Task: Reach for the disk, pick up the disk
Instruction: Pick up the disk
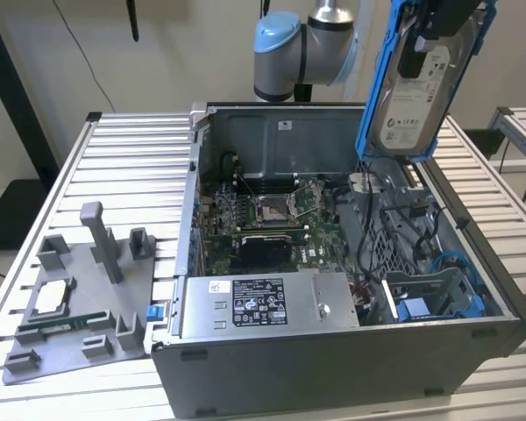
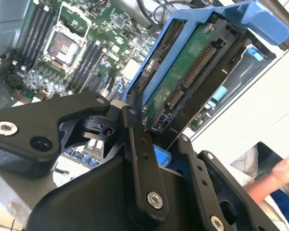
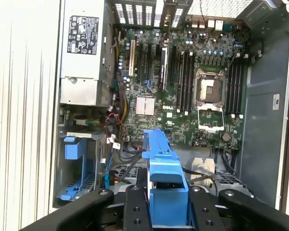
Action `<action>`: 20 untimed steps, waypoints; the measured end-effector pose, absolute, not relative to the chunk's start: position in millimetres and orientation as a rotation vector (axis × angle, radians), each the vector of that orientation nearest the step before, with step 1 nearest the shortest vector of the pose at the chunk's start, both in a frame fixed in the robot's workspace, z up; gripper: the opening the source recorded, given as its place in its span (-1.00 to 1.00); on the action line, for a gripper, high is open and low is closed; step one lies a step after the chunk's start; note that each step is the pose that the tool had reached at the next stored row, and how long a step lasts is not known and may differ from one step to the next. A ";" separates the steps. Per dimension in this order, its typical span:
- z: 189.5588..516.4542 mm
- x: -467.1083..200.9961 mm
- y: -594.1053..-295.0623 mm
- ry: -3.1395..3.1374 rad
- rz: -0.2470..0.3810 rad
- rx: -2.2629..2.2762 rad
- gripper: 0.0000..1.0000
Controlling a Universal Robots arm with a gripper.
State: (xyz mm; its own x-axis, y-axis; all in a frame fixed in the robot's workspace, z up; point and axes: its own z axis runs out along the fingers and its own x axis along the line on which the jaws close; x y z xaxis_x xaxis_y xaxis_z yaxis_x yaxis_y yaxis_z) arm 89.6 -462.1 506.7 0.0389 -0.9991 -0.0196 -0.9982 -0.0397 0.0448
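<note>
The disk (image 1: 413, 92) hangs in the air above the far corner of the open computer case (image 1: 351, 368), at the exterior view's right, standing nearly upright with its white label facing the camera and its bright blue frame around it. In the second wrist view the disk (image 2: 183, 72) shows its green circuit-board underside and connector, tilted, with the blue frame along its edges. The gripper (image 2: 156, 144) is clamped on the disk, its black fingers (image 2: 139, 144) pressing the blue frame from both sides; in the first wrist view the gripper (image 3: 166, 202) grips the frame's blue end between two black fingers.

Below the disk lies the case's interior: the green motherboard (image 3: 183, 96) with its bare processor socket (image 3: 209, 91), the grey power supply (image 1: 263, 303) with a black-and-white label, and an empty blue drive bay (image 1: 438, 303) near the front. The case rests on a ribbed metal tabletop (image 1: 131, 158). At the exterior view's left a grey fixture tray (image 1: 79, 307) holds a small square silver chip (image 1: 53, 298). A person's hand (image 2: 284, 171) appears at the edge of the second wrist view
</note>
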 end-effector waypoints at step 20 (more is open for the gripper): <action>506.6 89.9 -517.3 -2.169 -0.074 2.249 -1.00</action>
State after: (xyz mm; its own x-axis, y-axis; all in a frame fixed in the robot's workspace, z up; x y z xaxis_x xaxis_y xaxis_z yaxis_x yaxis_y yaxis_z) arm 89.9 -517.3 506.6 0.0359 -0.9991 -0.0226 -0.9983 -0.0369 0.0447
